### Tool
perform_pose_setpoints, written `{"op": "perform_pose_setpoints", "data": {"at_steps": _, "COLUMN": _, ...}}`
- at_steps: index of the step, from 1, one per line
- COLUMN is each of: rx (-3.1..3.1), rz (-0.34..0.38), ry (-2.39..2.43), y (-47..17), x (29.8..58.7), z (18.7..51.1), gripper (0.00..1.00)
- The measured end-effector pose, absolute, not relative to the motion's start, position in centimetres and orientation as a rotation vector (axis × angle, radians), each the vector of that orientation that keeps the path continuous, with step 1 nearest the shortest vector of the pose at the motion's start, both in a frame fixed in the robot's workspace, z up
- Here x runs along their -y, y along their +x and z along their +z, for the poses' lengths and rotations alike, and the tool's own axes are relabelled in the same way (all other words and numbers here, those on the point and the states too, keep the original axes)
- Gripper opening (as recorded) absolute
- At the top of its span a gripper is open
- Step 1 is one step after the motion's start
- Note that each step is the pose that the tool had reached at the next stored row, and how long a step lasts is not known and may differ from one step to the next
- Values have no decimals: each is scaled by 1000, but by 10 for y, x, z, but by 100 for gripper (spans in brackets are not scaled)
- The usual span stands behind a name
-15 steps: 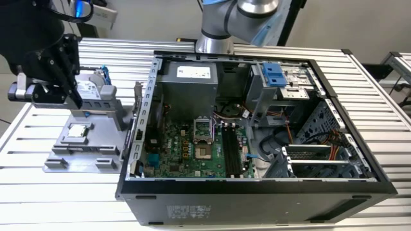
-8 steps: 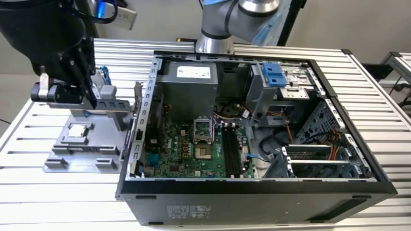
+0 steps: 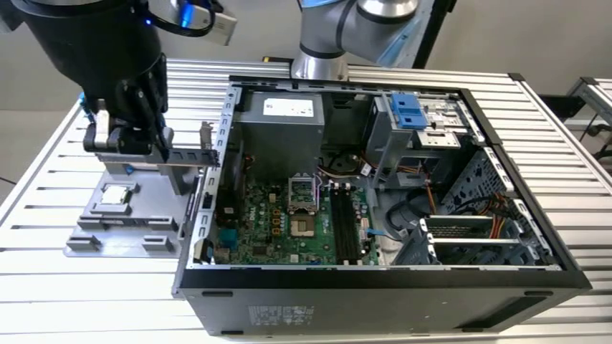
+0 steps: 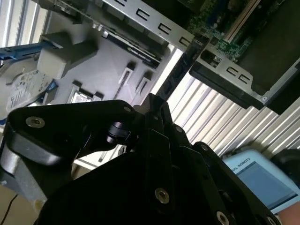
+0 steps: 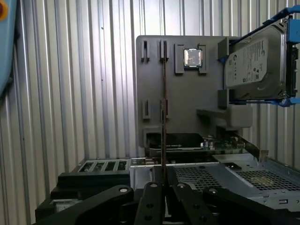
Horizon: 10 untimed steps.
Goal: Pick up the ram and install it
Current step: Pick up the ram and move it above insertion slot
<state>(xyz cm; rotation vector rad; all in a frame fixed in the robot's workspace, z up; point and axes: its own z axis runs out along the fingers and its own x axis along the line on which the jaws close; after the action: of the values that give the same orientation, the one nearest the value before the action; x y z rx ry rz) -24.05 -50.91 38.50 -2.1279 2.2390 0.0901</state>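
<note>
You have the gripper [image 3: 127, 140] at the exterior view's upper left, fingers [image 5: 152, 199] clamped on the edge-on ram [image 5: 164, 117] over the grey tray [image 3: 129, 228]; hard drive label [image 5: 253, 61] illegible.

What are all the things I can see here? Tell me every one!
ram: one, dark, edge-on, clamped in the gripper over the tray
processor chip: one, silver, on the tray
hard drive: one, grey in blue frame, lying flat at the tray's edge
tray: one, grey, on the table beside the case
computer case: one, black, open, on the table
motherboard: one, green, inside the case
table: one, silver, slatted
robot arm: one, silver, beyond the case's far edge
gripper: one, black, shut on the ram
</note>
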Motion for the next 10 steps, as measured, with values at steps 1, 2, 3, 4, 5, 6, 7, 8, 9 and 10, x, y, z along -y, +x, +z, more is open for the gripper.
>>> {"op": "perform_pose_setpoints", "data": {"at_steps": 1, "rx": -2239, "rz": 90, "ry": -2128, "y": -237, "x": 509, "z": 385, "gripper": 0}}
{"op": "perform_pose_setpoints", "data": {"at_steps": 2, "rx": -2238, "rz": 90, "ry": -2129, "y": -234, "x": 509, "z": 385, "gripper": 0}}
{"op": "perform_pose_setpoints", "data": {"at_steps": 3, "rx": -2238, "rz": 90, "ry": -2129, "y": -231, "x": 509, "z": 385, "gripper": 0}}
{"op": "perform_pose_setpoints", "data": {"at_steps": 4, "rx": -2238, "rz": 90, "ry": -2129, "y": -227, "x": 509, "z": 385, "gripper": 0}}
{"op": "perform_pose_setpoints", "data": {"at_steps": 5, "rx": -2238, "rz": 90, "ry": -2130, "y": -223, "x": 509, "z": 385, "gripper": 0}}
{"op": "perform_pose_setpoints", "data": {"at_steps": 6, "rx": -2237, "rz": 90, "ry": -2130, "y": -220, "x": 509, "z": 385, "gripper": 0}}
{"op": "perform_pose_setpoints", "data": {"at_steps": 7, "rx": -2237, "rz": 90, "ry": -2130, "y": -217, "x": 509, "z": 385, "gripper": 0}}
{"op": "perform_pose_setpoints", "data": {"at_steps": 8, "rx": -2237, "rz": 90, "ry": -2130, "y": -214, "x": 509, "z": 385, "gripper": 0}}
{"op": "perform_pose_setpoints", "data": {"at_steps": 9, "rx": -2237, "rz": 90, "ry": -2130, "y": -211, "x": 509, "z": 385, "gripper": 0}}
{"op": "perform_pose_setpoints", "data": {"at_steps": 10, "rx": -2236, "rz": 90, "ry": -2131, "y": -208, "x": 509, "z": 385, "gripper": 0}}
